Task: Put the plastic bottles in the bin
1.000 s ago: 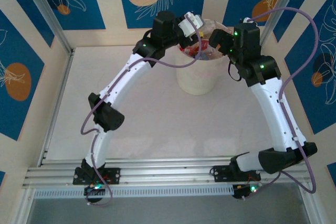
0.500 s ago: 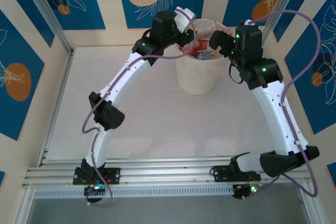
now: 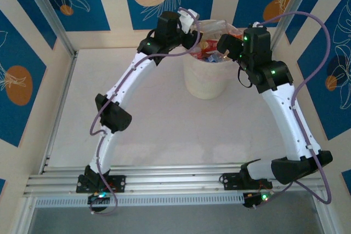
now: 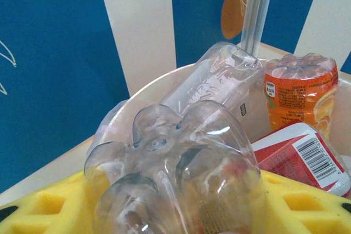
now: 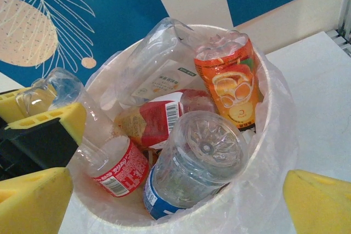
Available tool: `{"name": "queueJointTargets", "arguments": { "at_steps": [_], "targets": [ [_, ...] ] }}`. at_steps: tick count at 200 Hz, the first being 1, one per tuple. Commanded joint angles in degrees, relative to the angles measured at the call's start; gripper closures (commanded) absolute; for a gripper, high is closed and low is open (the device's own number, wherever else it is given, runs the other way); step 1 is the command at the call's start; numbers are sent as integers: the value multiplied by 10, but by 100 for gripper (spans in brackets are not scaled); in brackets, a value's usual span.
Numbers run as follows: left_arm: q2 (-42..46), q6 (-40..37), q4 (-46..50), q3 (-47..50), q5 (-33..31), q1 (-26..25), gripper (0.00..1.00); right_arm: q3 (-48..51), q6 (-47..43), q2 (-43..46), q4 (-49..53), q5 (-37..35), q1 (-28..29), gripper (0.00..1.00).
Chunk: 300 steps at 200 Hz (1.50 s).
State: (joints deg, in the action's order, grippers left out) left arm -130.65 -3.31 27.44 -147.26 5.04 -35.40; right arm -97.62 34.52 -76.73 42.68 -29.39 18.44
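Left hand (image 4: 175,204), its yellow pads (image 4: 41,209) pinching a clear red-labelled bottle (image 5: 96,138) around the body, base toward its own camera and neck slanting down over the rim of the bin (image 3: 205,80) at about 9 o'clock in the right wrist view. Over the past second this hand has swung from above the mouth toward 10 o'clock of the bin and tilted, grip unchanged, so the bottle now lies across the opening. Right hand (image 5: 175,201) spread wide, holding nothing, poised over the 3 o'clock side and edged slightly inward. Inside the lined bin, which stands at 12 o'clock on the worktop (image 3: 148,119), lie an orange-labelled bottle (image 5: 227,83), a blue-labelled bottle (image 5: 189,160) and other bottles. Judged stage: delivery nearly done, with only the release remaining, though the piled contents could let the bottle roll off the rim.
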Motion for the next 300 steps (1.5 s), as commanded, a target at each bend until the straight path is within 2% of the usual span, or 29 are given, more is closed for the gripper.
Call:
{"name": "queueJointTargets", "arguments": {
  "at_steps": [1,26,42,65,91,115,144,169,203,222,257,273,300],
  "targets": [
    [-38,4,54,0,56,5,48,0,0,-9,3,-12,4,1],
    [-38,5,59,-4,7,6,46,-2,-3,-13,9,-18,4,1],
    [-33,6,55,-4,-3,6,31,-1,-6,-13,9,-18,4,1],
    [-15,16,38,-4,28,6,21,-2,-10,-17,7,-20,4,1],
    [22,44,21,-5,55,6,1,-5,-12,-20,8,-20,4,1],
    [59,77,14,-3,58,6,1,-8,-14,-22,10,-18,4,1],
    [91,117,16,0,18,6,1,-13,-16,-22,13,-16,4,1],
    [105,148,19,1,11,6,10,-13,-14,-20,15,-15,5,2],
    [99,189,34,2,-21,6,36,-4,-9,-10,16,-15,5,2],
    [84,203,34,2,-2,6,48,1,-8,-5,15,-14,5,2],
    [58,224,39,2,45,6,55,9,-6,6,15,-18,5,2],
    [48,229,38,2,66,5,55,14,-3,10,14,-20,6,2],
    [29,235,40,2,47,7,55,17,0,10,14,-15,5,2]
  ]
}}
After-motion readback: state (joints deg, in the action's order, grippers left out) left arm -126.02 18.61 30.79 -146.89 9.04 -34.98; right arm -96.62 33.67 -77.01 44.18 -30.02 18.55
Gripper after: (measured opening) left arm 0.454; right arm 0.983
